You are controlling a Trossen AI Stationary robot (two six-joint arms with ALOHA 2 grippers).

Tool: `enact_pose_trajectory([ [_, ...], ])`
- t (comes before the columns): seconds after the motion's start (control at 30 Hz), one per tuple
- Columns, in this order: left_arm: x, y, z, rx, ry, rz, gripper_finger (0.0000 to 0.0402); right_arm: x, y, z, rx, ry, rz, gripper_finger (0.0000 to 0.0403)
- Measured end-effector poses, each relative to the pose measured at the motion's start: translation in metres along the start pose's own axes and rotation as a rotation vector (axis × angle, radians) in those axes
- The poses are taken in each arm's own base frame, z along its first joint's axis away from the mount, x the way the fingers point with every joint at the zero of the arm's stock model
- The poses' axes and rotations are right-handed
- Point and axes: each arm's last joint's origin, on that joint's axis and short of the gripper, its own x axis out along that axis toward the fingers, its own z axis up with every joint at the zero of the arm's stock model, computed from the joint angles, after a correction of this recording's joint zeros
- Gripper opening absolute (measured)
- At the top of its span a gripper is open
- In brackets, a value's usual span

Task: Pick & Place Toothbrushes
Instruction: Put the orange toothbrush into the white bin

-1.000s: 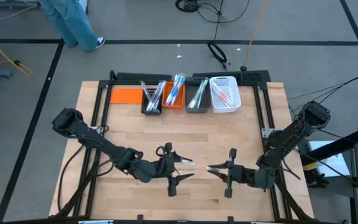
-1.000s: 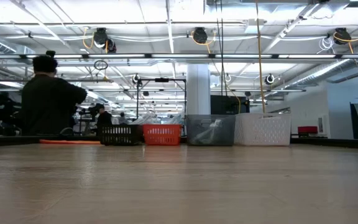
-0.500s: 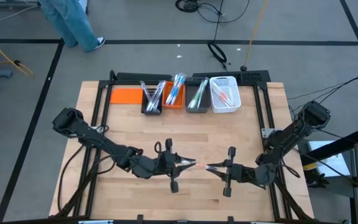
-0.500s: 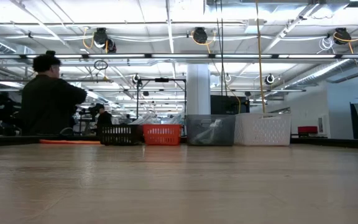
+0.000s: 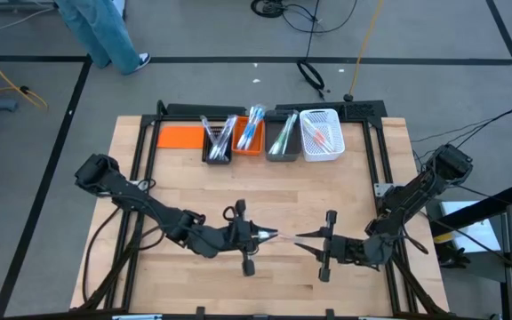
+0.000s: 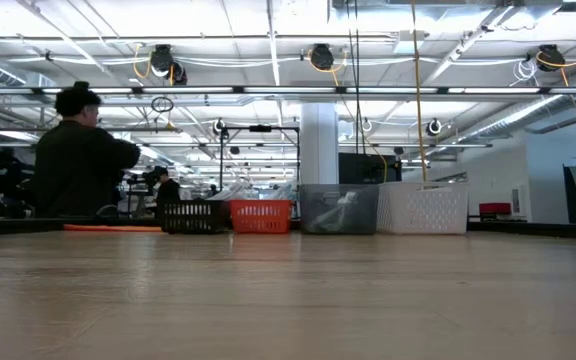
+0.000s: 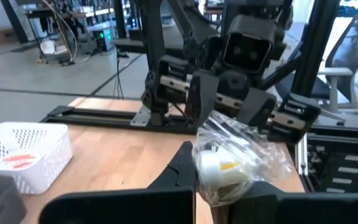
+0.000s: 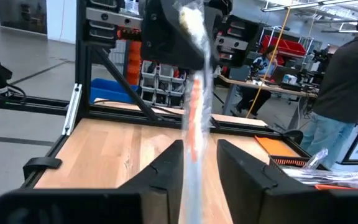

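Note:
One toothbrush [image 5: 276,236], pink in a shiny clear wrapper, hangs level above the table's near middle between my two grippers. My left gripper [image 5: 263,236] is shut on its left end. My right gripper [image 5: 299,238] faces it from the right, and its open fingers stand on either side of the wrapper's other end [image 8: 194,143]. More toothbrushes [image 5: 249,127] stand in bins along the far edge. Neither gripper shows in the low view. My left gripper pinches the wrapped toothbrush's end [image 7: 221,169] between its two fingers, reaching level from the table's left, along the brush. The crumpled wrapper [image 7: 247,146] sticks out past the fingertips, clear of the table. My right gripper's fingers [image 8: 168,167] flank the wrapper; I cannot tell whether they touch it.
At the far edge stand a black bin [image 5: 218,142], an orange bin [image 5: 247,142], a grey bin [image 5: 282,142] and a white basket [image 5: 321,135], with a flat orange piece [image 5: 180,136] to their left. A person [image 6: 80,160] stands beyond the table.
My left gripper's fingers, spread wide a second ago around the toothbrush's left end, have shut on it. The toothbrush stays level between the two grippers.

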Motion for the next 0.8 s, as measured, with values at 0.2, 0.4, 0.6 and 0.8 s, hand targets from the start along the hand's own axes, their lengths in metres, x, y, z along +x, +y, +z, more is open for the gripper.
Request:
enact_pose_trajectory([
  [0.2, 0.002, 0.003, -0.002, -0.017, 0.017, 0.011, 0.0003, 0.008, -0.005, -0.005, 0.01, 0.03, 0.027, 0.0115],
  [0.4, 0.008, 0.014, -0.01, -0.041, 0.102, 0.044, 0.0003, 0.03, -0.021, -0.009, 0.055, 0.049, 0.097, 0.016],
  [0.6, 0.013, 0.023, -0.015, -0.063, 0.171, 0.016, 0.0002, 0.057, -0.038, -0.004, 0.096, 0.127, 0.15, 0.0201],
  [0.8, 0.015, 0.03, -0.021, -0.044, 0.239, -0.006, 0.0002, 0.073, -0.053, -0.011, 0.124, 0.23, 0.17, 0.0212],
])
